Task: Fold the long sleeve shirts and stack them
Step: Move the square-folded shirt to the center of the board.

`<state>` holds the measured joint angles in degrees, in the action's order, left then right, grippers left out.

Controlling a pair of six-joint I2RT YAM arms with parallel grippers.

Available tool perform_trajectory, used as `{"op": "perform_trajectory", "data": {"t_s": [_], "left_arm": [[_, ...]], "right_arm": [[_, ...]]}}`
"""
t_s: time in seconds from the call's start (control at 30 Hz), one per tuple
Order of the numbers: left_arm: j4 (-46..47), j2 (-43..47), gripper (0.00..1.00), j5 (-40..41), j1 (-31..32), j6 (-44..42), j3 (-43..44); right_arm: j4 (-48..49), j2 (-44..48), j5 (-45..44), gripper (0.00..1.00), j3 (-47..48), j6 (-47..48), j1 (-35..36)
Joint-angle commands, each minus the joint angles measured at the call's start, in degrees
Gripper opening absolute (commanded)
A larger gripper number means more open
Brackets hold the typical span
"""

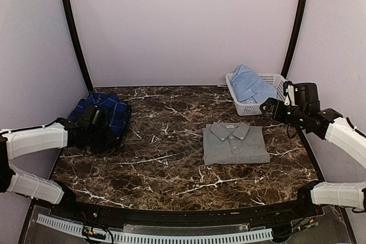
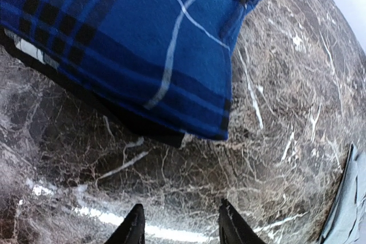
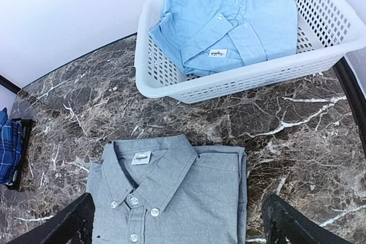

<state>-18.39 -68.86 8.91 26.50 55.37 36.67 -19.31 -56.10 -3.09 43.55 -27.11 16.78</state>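
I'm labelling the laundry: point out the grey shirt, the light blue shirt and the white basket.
grey shirt (image 1: 235, 144), top external view, on its folded front.
light blue shirt (image 3: 229, 15), right wrist view, on its folded body.
white basket (image 3: 246, 79), right wrist view, its near wall.

Grey shirt (image 1: 235, 143) lies folded, plaid shirt (image 1: 103, 115) left, blue shirt (image 1: 250, 84) rear.

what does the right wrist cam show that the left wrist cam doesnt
Only the right wrist: the light blue shirt lying in the white basket, the collar and buttons of the folded grey shirt, and the open right gripper.
Only the left wrist: the open left gripper over bare table.
Both: the marble table and the navy plaid shirt, close up on the left wrist, a sliver at the right wrist's left edge. The cloth strip at the left wrist's right edge is probably the grey shirt.
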Motion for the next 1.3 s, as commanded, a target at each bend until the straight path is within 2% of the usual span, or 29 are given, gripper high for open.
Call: {"op": "perform_trajectory", "data": {"t_s": [0.0,0.27,0.53,0.97,1.03,1.17,1.27], "left_arm": [[5.66,-1.51,0.43,0.86,-2.66,0.67,-0.81],[9.68,-6.81,0.43,1.38,-4.7,-0.54,-0.09],[8.85,-11.81,0.41,1.73,-4.7,-4.2,2.0],[7.59,-21.61,0.38,4.75,-3.53,-9.34,7.82],[7.48,-22.48,0.35,4.92,-2.89,-9.47,8.37],[7.38,-23.34,0.15,4.26,-1.63,-9.17,8.87],[6.6,-23.39,0.05,3.99,0.53,-9.16,9.7]], "right_arm": [[2.47,0.57,-0.73,0.99,2.38,-0.25,-0.25],[6.13,3.82,2.57,0.99,1.89,2.59,-0.26],[8.77,7.88,2.3,0.99,2.06,4.7,-0.27],[12.68,8.77,5.98,0.92,1.93,5.24,-0.25],[12.93,8.8,5.99,0.9,1.9,5.16,-0.27],[12.9,8.45,6.67,0.88,1.63,5.14,-0.27],[12.48,7.93,7.65,0.87,1.5,5.34,-0.25]]}}
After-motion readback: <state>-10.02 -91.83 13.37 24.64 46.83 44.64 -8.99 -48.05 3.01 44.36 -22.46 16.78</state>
